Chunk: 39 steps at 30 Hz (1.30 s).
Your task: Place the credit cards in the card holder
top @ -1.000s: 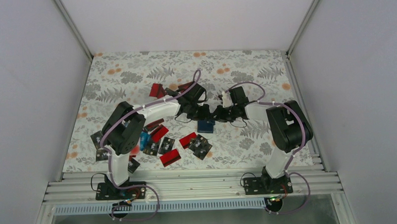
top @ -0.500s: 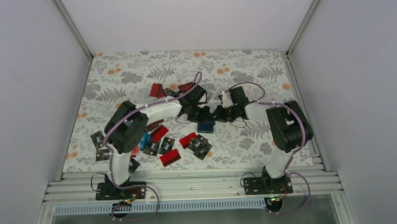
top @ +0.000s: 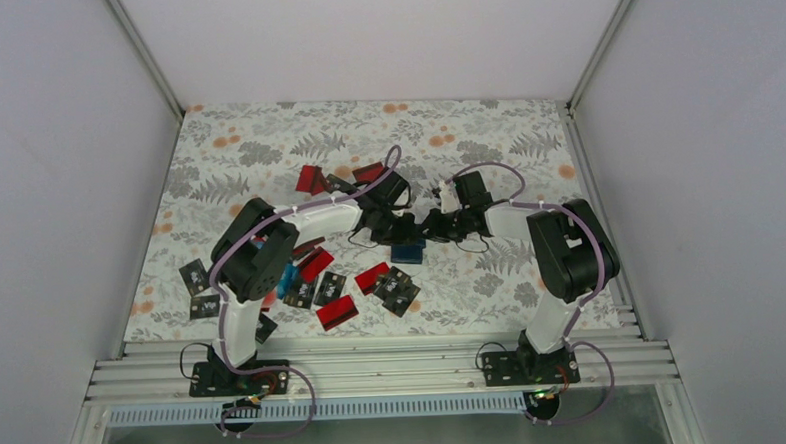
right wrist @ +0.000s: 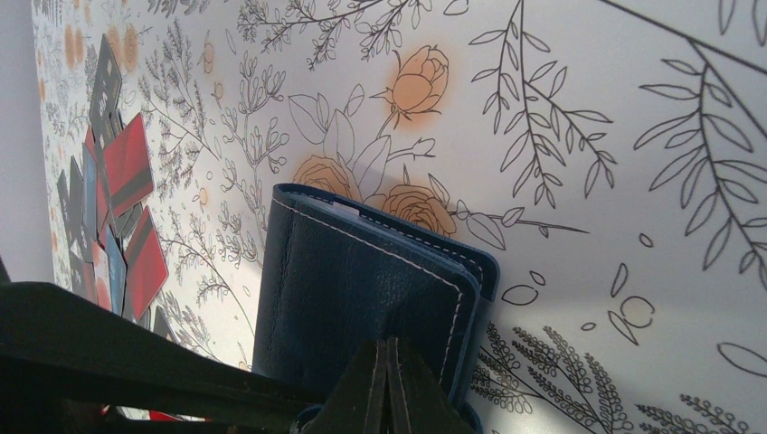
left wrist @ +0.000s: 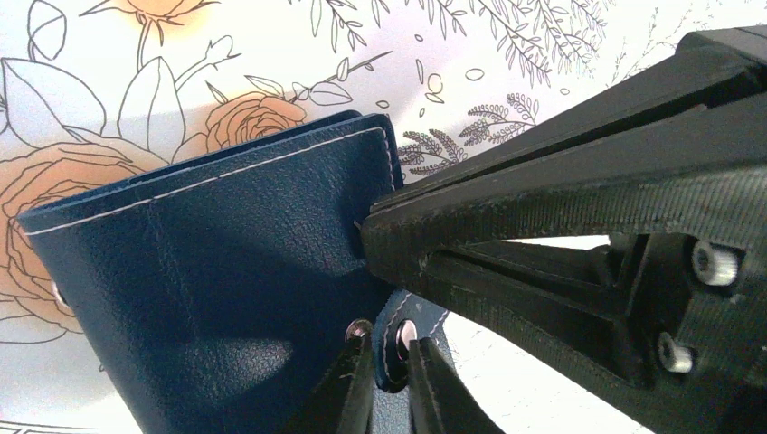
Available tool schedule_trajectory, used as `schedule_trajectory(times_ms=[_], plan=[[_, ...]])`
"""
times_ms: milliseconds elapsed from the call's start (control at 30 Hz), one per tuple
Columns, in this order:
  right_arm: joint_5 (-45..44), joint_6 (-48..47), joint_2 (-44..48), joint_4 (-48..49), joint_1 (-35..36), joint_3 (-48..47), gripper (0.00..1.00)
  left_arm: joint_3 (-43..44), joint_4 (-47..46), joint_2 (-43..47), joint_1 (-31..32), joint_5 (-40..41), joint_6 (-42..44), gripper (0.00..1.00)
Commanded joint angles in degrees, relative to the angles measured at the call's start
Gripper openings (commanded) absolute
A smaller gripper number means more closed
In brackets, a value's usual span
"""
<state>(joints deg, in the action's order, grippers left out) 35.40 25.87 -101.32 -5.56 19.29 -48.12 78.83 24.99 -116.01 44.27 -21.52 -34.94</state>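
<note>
The card holder (left wrist: 217, 271) is a navy folding case lying closed on the flowered cloth, mid-table (top: 407, 250). My left gripper (left wrist: 384, 339) is closing on its snap tab (left wrist: 391, 363), one finger on each side, with the metal snap showing. My right gripper (right wrist: 387, 348) is shut, and its joined tips press down on the holder's cover (right wrist: 353, 289). From the left wrist view it reaches in from the right (left wrist: 375, 237). Credit cards lie scattered near the left arm: a red one (top: 337, 312), another red one (top: 372, 277) and a black one (top: 399, 298).
More red cards (top: 311, 179) lie behind the left arm, and black ones (top: 193, 278) sit near the left edge of the cloth. A pile of red, black and blue cards (right wrist: 127, 163) shows at the far left of the right wrist view. White walls enclose the table.
The left arm's elbow has shifted slightly to the right. The left gripper has come down a little; the right gripper and the card holder stay where they were.
</note>
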Motion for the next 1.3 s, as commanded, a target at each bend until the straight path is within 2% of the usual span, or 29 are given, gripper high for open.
schedule_trajectory(times_ms=[0,133,1267], plan=[[-4.23,-0.29,-2.52,-1.6,-0.22,0.74,0.04,0.11,-0.38,-0.72,0.19,-0.47,0.49,0.1],[-4.25,-0.29,-2.65,-1.6,-0.19,0.8,0.04,0.01,-0.22,-0.26,0.18,0.66,0.49,0.03],[-4.7,-0.56,-5.3,-1.65,-0.22,0.93,0.04,-0.69,3.21,-0.15,-2.52,3.15,3.1,0.02]])
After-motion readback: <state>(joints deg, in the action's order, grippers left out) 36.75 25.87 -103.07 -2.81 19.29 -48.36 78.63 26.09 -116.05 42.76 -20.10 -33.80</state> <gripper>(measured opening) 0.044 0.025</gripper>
